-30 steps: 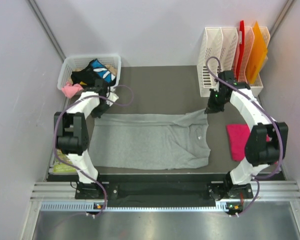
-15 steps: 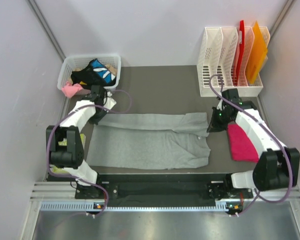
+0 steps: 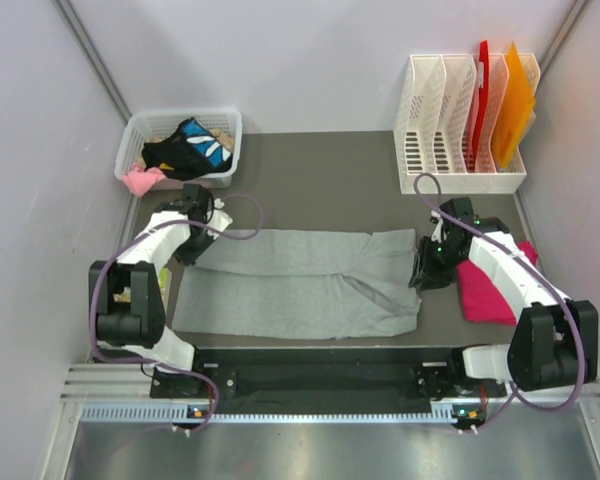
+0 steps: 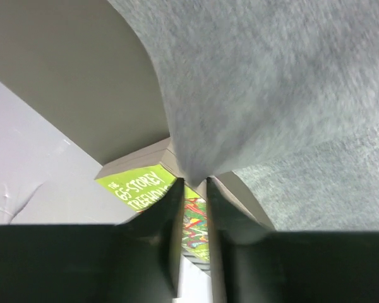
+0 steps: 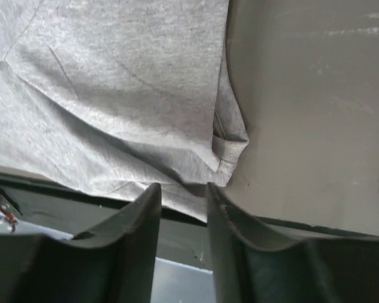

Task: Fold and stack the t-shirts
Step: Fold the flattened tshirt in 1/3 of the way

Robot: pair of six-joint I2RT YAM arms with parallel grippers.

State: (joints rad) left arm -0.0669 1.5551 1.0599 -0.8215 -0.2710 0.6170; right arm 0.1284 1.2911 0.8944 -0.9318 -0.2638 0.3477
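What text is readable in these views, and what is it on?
"THE 65-STOREY TREEHOU": green book in the left wrist view, the rest hidden.
Same book in the top view: too small to read.
Blue cloth in the basket: print too small to read.
Grey shirt, pink shirt: no text seen.

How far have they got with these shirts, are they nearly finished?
Roughly halfway. Done: the pink shirt lies folded at the right. In hand: the grey shirt has its far edge laid over its middle; the left gripper is at one end of that fold, the right gripper open over the other. Left: probably more folds on the grey one, then stacking the two.
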